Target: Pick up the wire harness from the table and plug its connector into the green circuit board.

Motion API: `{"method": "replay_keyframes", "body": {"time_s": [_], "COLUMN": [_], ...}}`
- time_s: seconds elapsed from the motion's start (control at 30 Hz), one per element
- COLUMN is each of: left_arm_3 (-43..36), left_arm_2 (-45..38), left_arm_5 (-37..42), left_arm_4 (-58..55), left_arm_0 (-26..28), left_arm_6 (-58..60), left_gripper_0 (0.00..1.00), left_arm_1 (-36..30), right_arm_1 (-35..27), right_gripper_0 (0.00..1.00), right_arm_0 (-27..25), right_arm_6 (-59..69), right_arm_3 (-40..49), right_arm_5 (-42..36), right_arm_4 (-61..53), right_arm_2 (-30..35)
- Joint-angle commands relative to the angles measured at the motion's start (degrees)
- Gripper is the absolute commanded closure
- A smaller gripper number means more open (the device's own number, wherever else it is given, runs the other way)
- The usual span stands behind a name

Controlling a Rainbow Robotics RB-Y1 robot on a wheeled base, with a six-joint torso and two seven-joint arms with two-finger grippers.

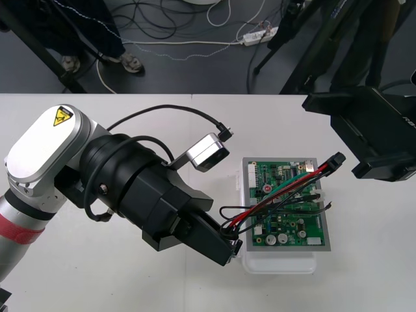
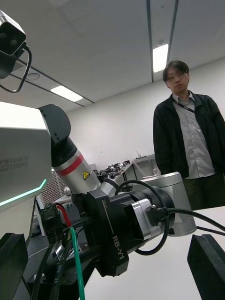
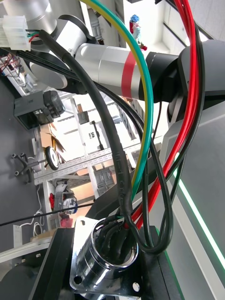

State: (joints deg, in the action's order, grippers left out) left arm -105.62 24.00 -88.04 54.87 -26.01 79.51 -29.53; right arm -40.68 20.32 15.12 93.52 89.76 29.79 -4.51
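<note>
The green circuit board [image 1: 289,211] sits on its white base [image 1: 279,263] right of the table's middle. My left gripper [image 1: 232,250] is at the board's near left corner, shut on the harness's round metal socket [image 3: 107,262]. From there the red, black and green wires [image 1: 273,200] stretch across the board to the black plug [image 1: 335,162], which hangs over the board's far right corner, not in the board. My right gripper [image 2: 110,272] stands open just beyond the plug [image 2: 51,220], its fingers [image 2: 206,267] far apart with nothing between them.
The left arm's bulky wrist and silver camera [image 1: 209,151], with a looping black cable [image 1: 162,112], stand left of the board. The right arm's dark body [image 1: 367,133] hangs over the table's far right. The table's far edge [image 1: 195,95] borders dark floor.
</note>
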Motion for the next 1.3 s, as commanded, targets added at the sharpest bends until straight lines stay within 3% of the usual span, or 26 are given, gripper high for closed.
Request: {"method": "replay_keyframes", "body": {"time_s": [0.03,0.37,0.47,1.3], "left_arm_3": [-0.37,-0.02,-0.02,-0.02], "left_arm_2": [0.79,0.79,0.79,0.79], "left_arm_5": [1.65,1.91,2.09,2.17], "left_arm_4": [-1.17,-1.17,-1.17,-1.17], "left_arm_0": [-1.33,-1.24,-1.24,-1.24], "left_arm_6": [-5.59,-5.59,-5.59,-5.59], "left_gripper_0": [1.00,1.00,1.00,1.00], "left_arm_1": [0.09,-0.09,-0.09,-0.09], "right_arm_1": [-0.10,-0.10,-0.10,0.34], "right_gripper_0": [0.00,0.00,0.05,0.05], "right_arm_0": [1.04,0.16,0.16,-0.46], "right_arm_6": [-2.11,-2.11,-2.11,-2.11], "right_arm_3": [3.86,5.62,5.62,6.85], "right_arm_5": [0.24,0.24,0.24,0.24], "right_arm_4": [-1.93,-2.63,-3.07,-3.07], "right_arm_2": [-1.47,-2.61,-2.70,-2.79]}}
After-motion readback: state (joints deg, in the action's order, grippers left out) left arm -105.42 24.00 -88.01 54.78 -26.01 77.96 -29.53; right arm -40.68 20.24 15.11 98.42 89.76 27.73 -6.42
